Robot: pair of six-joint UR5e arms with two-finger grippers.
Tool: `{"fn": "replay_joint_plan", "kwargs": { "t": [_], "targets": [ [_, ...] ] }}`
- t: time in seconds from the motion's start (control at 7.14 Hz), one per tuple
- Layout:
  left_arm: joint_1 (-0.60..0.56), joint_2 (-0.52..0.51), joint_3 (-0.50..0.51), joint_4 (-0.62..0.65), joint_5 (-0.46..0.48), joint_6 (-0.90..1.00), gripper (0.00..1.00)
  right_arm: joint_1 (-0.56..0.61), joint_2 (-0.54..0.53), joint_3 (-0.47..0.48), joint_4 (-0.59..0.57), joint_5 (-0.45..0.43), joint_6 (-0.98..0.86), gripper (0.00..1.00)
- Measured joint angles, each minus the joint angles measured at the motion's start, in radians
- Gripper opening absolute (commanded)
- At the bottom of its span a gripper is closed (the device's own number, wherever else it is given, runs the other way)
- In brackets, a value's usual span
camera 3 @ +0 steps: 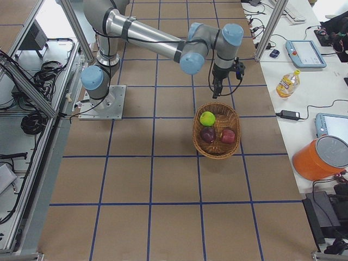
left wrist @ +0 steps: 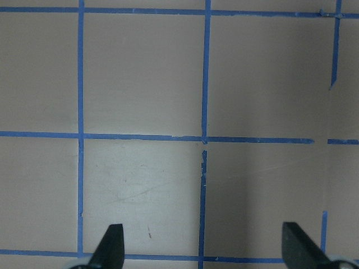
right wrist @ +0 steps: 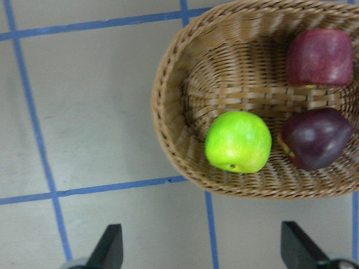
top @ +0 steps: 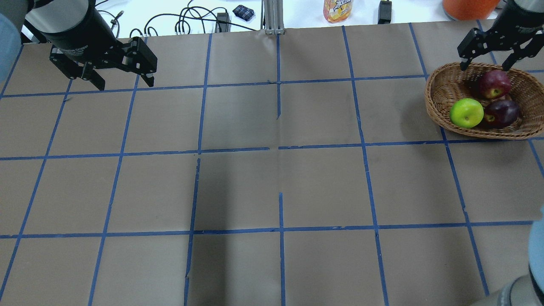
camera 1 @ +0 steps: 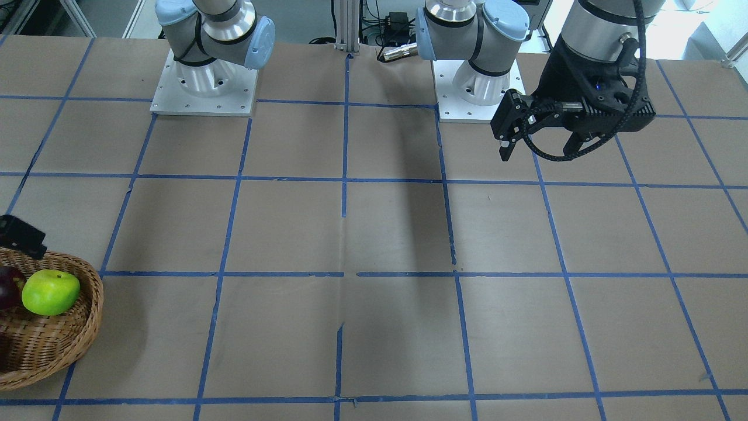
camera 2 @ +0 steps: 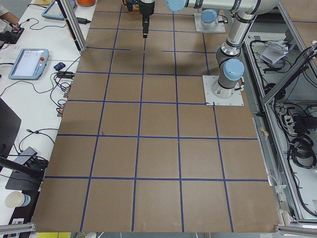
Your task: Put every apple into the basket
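Note:
The wicker basket (top: 433, 102) stands at the table's far right. In it lie the red apple (top: 494, 83), the maroon apple (top: 502, 112) and the green apple (top: 466, 113). My right gripper (top: 484, 64) hangs open and empty over the basket's far rim. In the right wrist view its fingertips (right wrist: 114, 241) frame bare table beside the basket (right wrist: 162, 123), with the green apple (right wrist: 238, 141) nearest. My left gripper (top: 125, 83) is open and empty above the table's far left; its wrist view (left wrist: 202, 227) shows only taped paper.
Brown paper with a blue tape grid (top: 278, 148) covers the table. Beyond the far edge stand a juice bottle (top: 338, 9), an orange container (top: 469, 4) and cables (top: 187, 25). The arm bases (camera 1: 203, 88) sit at the robot's side.

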Motion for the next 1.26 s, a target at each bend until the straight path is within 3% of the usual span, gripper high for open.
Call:
{"fn": "replay_joint_plan", "kwargs": {
  "t": [0.56, 1.26],
  "targets": [
    [0.002, 0.000, 0.000, -0.006, -0.001, 0.000, 1.00, 0.261, -0.158, 0.009, 0.157, 0.013, 0.237, 1.00],
    [0.003, 0.000, 0.002, -0.005, -0.003, 0.000, 1.00, 0.308, -0.250, 0.132, 0.201, 0.057, 0.253, 1.00]
  ]
}}
